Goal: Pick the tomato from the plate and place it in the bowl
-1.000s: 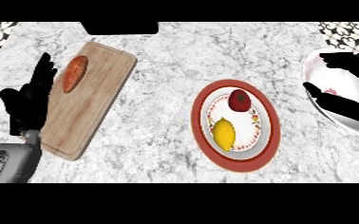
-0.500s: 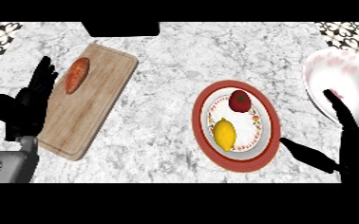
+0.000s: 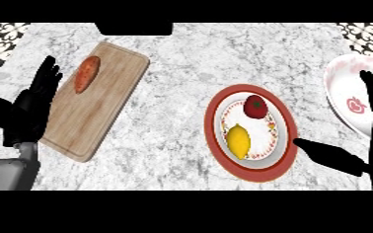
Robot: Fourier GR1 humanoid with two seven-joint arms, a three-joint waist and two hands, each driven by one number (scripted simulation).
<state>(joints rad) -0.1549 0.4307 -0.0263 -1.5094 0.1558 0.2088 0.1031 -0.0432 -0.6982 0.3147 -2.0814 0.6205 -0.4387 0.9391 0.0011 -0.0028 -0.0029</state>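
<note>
A red tomato [image 3: 256,106] lies on the far part of a red-rimmed plate [image 3: 218,128], with a yellow lemon [image 3: 238,140] just nearer on the same plate. A white bowl with a red pattern [image 3: 348,103] sits at the right edge of the counter. My right hand [image 3: 335,157] is open at the lower right; its thumb points left and reaches the plate's right rim, and one finger rises at the right edge in front of the bowl. Nothing is held in it. My left hand [image 3: 29,108] rests open at the far left, fingers up.
A wooden cutting board [image 3: 109,98] lies at the left with an orange sweet potato [image 3: 87,73] on its far end. A dark object [image 3: 134,28] sits at the counter's back edge. Marble counter stretches between the board and the plate.
My right hand has moved down and left, away from the bowl and toward the plate's right rim, uncovering more of the bowl. My left hand stays at the left edge.
</note>
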